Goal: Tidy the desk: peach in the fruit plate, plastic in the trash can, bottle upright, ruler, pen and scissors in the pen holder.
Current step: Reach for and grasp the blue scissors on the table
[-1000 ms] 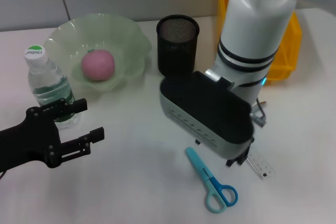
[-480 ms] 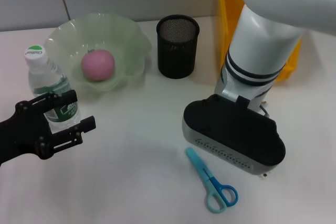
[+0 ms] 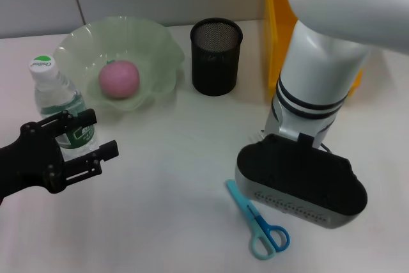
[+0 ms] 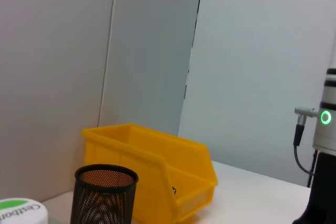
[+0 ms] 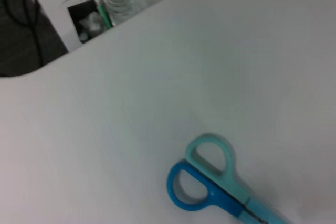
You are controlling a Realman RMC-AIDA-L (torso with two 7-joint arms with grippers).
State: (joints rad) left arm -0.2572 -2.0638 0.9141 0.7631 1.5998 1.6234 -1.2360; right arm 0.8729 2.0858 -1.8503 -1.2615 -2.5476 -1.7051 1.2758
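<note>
Right gripper: mine, hidden under my bulky black-and-grey wrist housing point(image 3: 300, 183), low over the white desk point(image 3: 172, 222); I cannot tell how its fingers stand.
Scissors: the blue-and-teal plastic-handled scissors point(image 3: 259, 220) lie flat on the desk, just beside that housing, on its left; my right wrist camera looks down on their two finger loops point(image 5: 202, 174).
Left gripper: my black two-fingered left gripper point(image 3: 96, 135) hangs with fingers spread apart, holding nothing, right in front of the bottle.
Bottle: the clear plastic water bottle with a green-and-white cap point(image 3: 56, 103) stands upright at the desk's left, near the plate.
Peach: the pink round peach point(image 3: 119, 78) sits inside the pale green scalloped fruit plate point(image 3: 160, 46).
Pen holder: the black mesh cylindrical pen holder point(image 3: 216, 57) stands upright between the plate and the bin; it also shows in my left wrist camera point(image 4: 104, 195).
Bin: the yellow plastic bin point(image 3: 276, 23) stands at the far right, partly behind my right arm.
</note>
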